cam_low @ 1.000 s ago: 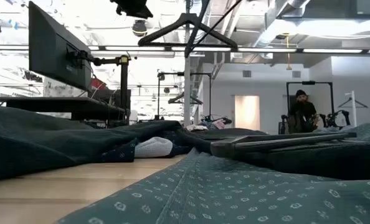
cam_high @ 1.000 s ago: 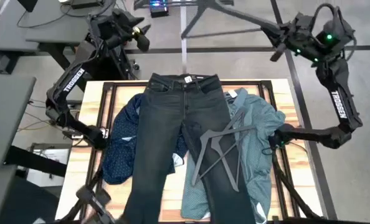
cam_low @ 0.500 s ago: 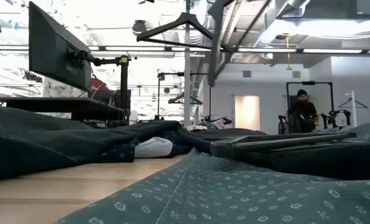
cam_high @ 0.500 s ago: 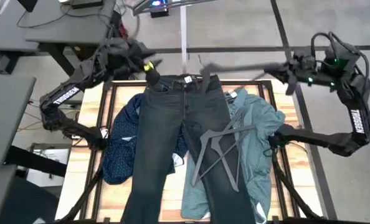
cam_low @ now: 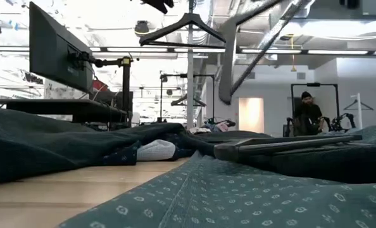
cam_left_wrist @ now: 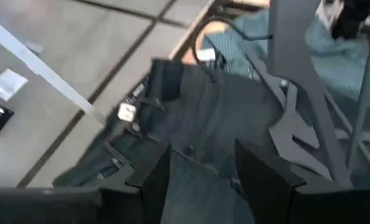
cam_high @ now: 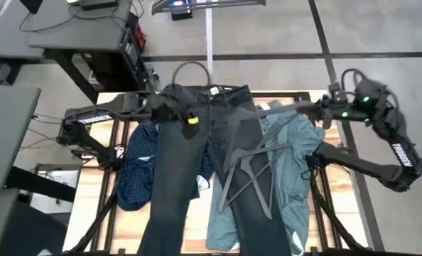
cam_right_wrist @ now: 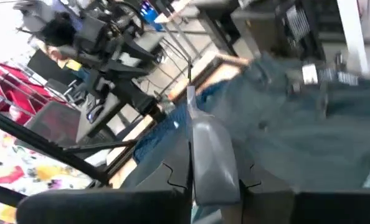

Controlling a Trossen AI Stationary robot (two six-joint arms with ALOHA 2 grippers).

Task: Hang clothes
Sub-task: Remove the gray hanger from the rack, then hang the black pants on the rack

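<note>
I see the jeans (cam_high: 197, 163) flat along the table's middle, between navy shirt (cam_high: 140, 167) and teal shirt (cam_high: 293, 167). Left gripper (cam_left_wrist: 200, 171), fingers spread, hovers above the top of their left leg. Right gripper (cam_right_wrist: 213, 183) pinches a grey hanger (cam_high: 246, 124) over them.

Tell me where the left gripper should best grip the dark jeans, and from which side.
Grip the jeans at the waistband, near its left corner, from above. They lie flat, the waistband bare at the table's far edge, while loose hangers lie on the right leg. The open left gripper hovers over the top of the left leg; the right gripper holds a grey hanger.
</note>
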